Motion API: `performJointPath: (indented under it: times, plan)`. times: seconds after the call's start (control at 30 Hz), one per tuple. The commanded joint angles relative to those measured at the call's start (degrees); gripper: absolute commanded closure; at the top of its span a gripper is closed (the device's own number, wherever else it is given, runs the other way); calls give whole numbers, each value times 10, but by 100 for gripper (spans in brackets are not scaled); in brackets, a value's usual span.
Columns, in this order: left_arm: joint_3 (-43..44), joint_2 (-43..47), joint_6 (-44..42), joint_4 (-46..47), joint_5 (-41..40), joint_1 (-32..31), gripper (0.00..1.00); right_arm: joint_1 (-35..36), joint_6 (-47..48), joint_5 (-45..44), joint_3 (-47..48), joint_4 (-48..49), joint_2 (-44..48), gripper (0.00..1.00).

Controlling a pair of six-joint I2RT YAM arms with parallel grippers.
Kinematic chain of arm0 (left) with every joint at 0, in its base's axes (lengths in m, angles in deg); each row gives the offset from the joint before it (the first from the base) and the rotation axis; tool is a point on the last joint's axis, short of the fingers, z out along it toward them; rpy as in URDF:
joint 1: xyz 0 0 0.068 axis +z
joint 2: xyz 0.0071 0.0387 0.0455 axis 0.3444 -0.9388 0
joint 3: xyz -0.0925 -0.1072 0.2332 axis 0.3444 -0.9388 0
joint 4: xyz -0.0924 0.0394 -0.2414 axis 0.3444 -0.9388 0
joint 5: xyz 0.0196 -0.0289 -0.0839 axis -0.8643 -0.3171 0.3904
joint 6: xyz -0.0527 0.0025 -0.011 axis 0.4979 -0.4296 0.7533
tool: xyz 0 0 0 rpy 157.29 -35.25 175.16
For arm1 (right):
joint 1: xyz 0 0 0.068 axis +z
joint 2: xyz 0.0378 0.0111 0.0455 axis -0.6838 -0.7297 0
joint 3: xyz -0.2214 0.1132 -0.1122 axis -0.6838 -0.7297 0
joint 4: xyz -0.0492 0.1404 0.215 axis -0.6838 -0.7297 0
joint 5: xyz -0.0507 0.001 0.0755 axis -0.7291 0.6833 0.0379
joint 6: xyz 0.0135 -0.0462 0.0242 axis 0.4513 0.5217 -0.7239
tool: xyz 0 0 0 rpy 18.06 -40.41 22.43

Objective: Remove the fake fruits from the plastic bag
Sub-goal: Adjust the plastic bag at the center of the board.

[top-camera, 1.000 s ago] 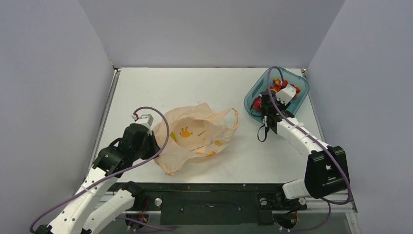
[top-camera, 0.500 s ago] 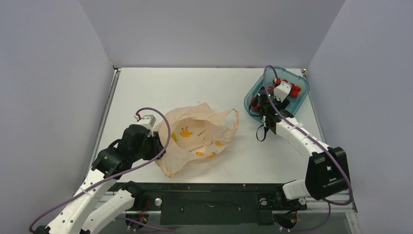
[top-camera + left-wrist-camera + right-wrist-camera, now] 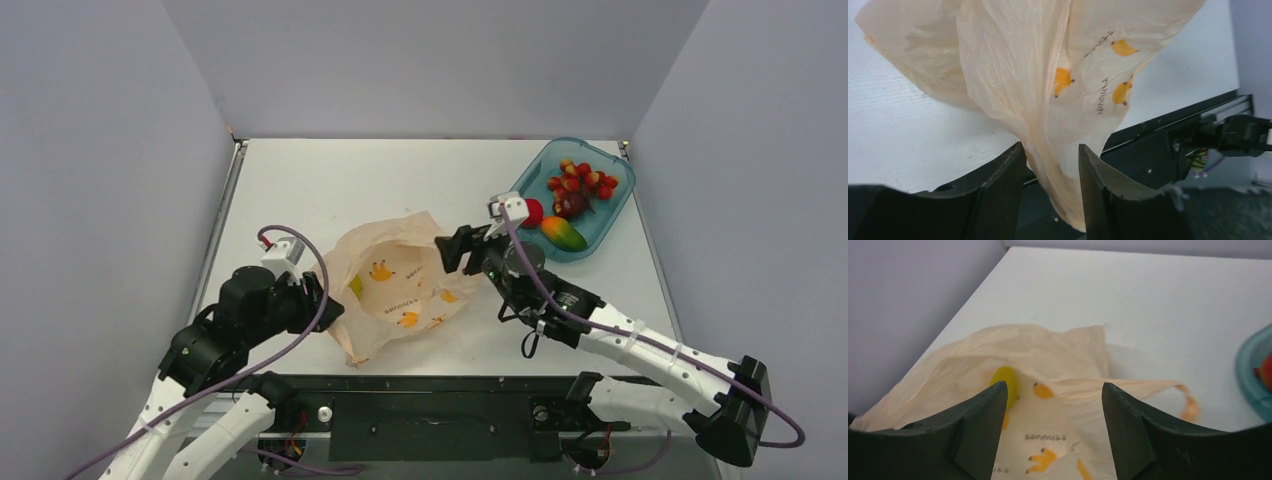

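While left gripper (image 3: 1050, 150) lets go of crinkly plastic bag (image 3: 400, 270), right gripper (image 3: 1054, 387) splayed apart; round yellow-green fruit (image 3: 1007, 379) inside

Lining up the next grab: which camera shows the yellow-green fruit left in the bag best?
Right wrist: the yellow-green fruit sits large inside the plastic bag, partly behind the right gripper. Top external shows it small; left wrist shows only bag.

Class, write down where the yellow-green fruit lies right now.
In the top view, the yellow-green fruit lies inside the plastic bag, in its left part, close to the left gripper that is letting go of the bag.
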Motion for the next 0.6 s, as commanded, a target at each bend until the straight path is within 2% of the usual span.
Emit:
performJointPath:
  times: [0.0,0.1,0.17,0.27,0.37,0.43,0.57]
  plan:
    - [86,26,51,4,-20,-2,60,79,17,130,-36,92,-61,38]
    - [140,10,57,-28,-34,-3,60,141,15,166,-34,146,-124,47]
    - [166,-5,55,-52,-49,-3,60,168,9,176,-29,182,-176,48]
    - [186,-23,52,-80,-77,-3,59,188,-7,216,-2,231,-285,52]
    - [185,-38,57,-92,-116,-3,57,207,-38,249,41,241,-390,58]
    - [165,-63,57,-83,-128,-2,56,209,-58,273,51,251,-424,61]
    - [131,-119,56,-55,-154,3,55,208,-68,295,50,256,-431,62]
